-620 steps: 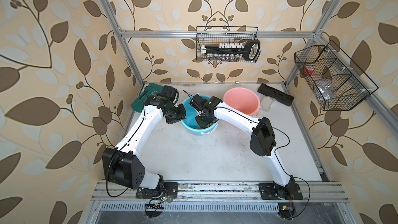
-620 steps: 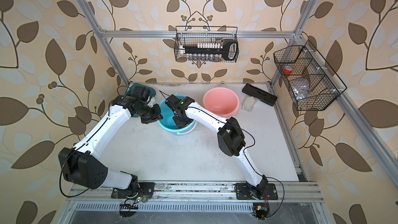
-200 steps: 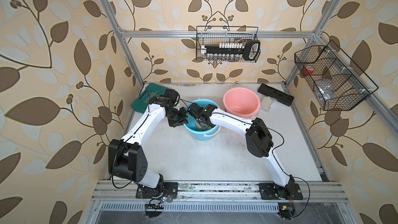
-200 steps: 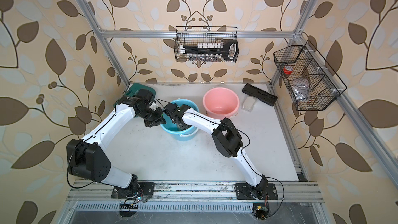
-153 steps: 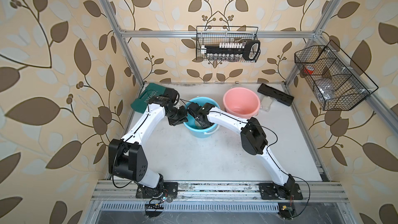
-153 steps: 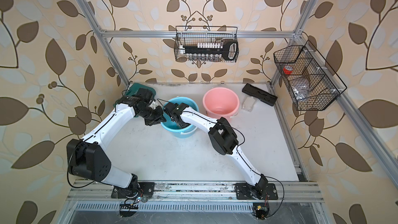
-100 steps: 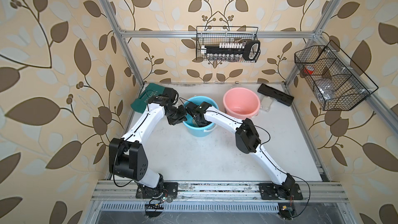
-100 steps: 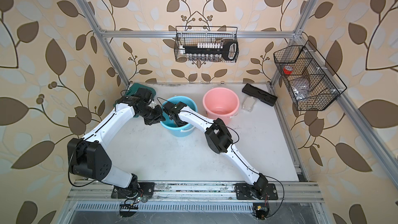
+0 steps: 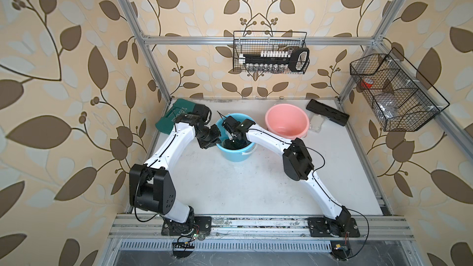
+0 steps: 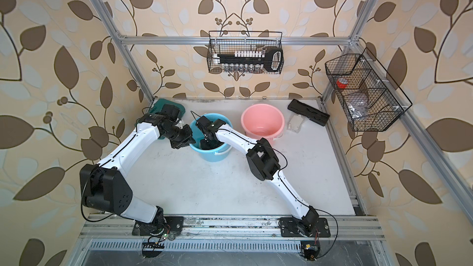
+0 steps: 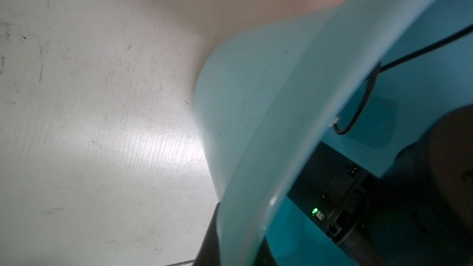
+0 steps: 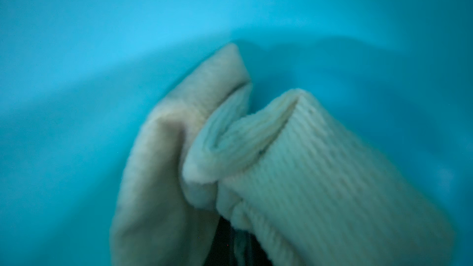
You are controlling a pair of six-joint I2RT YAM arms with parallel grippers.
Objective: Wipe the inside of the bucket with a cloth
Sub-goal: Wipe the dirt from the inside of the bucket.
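- A light blue plastic bucket (image 9: 238,155) stands on the white counter (image 9: 230,188), with a pink plastic bucket (image 9: 276,113) near it.
- The left arm (image 9: 174,144) reaches the blue bucket's rim. Its jaws are clamped on the bucket wall (image 11: 256,124), one finger outside and one inside.
- The right arm (image 9: 266,139) dips into the blue bucket, and its jaws are closed on a pale yellowish-beige ribbed cloth (image 12: 256,162).
- The cloth sits bunched and folded deep inside the blue bucket, close to its inner wall. In both top views the right arm hides it.
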